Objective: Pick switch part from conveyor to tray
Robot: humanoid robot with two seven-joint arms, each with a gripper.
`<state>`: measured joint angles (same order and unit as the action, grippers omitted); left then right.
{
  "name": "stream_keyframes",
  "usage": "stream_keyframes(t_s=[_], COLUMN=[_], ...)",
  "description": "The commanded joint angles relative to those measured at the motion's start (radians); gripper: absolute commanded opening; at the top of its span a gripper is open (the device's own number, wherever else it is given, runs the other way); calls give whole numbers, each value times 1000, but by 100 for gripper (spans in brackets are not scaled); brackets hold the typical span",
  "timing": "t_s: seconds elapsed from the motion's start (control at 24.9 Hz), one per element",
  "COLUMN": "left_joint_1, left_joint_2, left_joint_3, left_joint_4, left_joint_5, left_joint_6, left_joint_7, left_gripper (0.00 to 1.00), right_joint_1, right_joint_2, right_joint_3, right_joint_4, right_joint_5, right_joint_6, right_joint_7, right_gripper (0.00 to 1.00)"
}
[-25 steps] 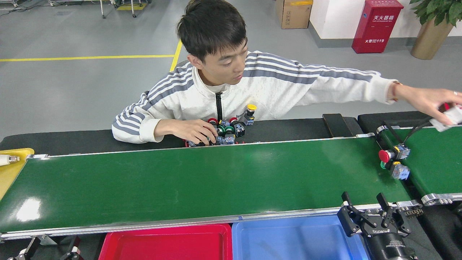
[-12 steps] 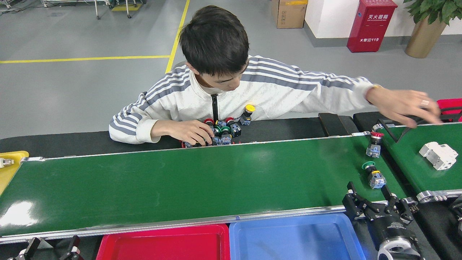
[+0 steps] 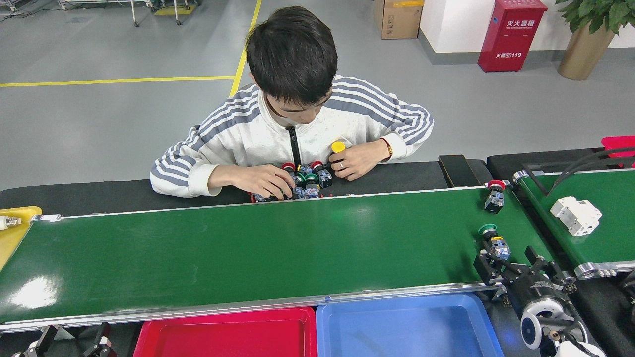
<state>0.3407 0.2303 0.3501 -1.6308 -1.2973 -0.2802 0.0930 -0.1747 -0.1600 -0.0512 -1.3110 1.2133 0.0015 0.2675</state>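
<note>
Person's hand has pulled back from the right; green-capped push-button switch part [image 3: 493,241] drifted left along the glossy green conveyor belt [image 3: 248,248], now at the spread fingers of the black right gripper [image 3: 513,260]. Red-capped switch [image 3: 494,195] farther. Blue plastic tray [image 3: 407,327] near, red tray [image 3: 228,332] left of it. Grey floor beyond.

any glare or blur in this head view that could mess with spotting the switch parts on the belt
Head view: a bright glare patch sits on the conveyor at its far left, and a fainter sheen near mid-belt; the green-capped switch part and red-capped switch part lie in evenly lit belt and read sharp; the right pincer is dark, but plainly open.
</note>
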Motion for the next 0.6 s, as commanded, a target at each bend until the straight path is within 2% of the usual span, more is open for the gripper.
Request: stream_keyframes(t_s=[0.0, 0.04, 0.12, 0.2, 0.24, 0.4, 0.52, 0.56], left_joint_1=[-6, -6, -5, -5, -6, -5, 4, 6], left_joint_2=[7, 7, 4, 4, 6, 4, 3, 3], left_joint_3=[4, 4, 10, 13, 15, 18, 41, 46], left_joint_4=[-6, -6, -9, -12, -12, -12, -14, -15], left_joint_5=[1, 1, 1, 3, 4, 4, 4, 4], left_joint_6=[4, 6, 7, 3, 3, 10, 16, 15], left_joint_7=[8, 8, 8, 8, 8, 8, 8, 8], left_gripper=[100, 100, 100, 100, 100, 100, 100, 100], right_joint_1=[-40, -54, -68, -71, -72, -72, -65, -65], right_joint_2=[2, 2, 2, 2, 2, 8, 2, 0], right_joint_3=[31, 45, 50, 50, 50, 85, 179, 231], right_joint_4=[26, 44, 52, 47, 45, 26, -44, -80], right_joint_5=[-5, -8, -8, -9, -9, -9, -8, -8], right_joint_6=[31, 32, 29, 29, 28, 23, 6, -54], right_joint_7=[-1, -2, -2, -4, -2, -7, -44, -70], right_gripper=[69, 49, 19, 6, 2, 2, 2, 2])
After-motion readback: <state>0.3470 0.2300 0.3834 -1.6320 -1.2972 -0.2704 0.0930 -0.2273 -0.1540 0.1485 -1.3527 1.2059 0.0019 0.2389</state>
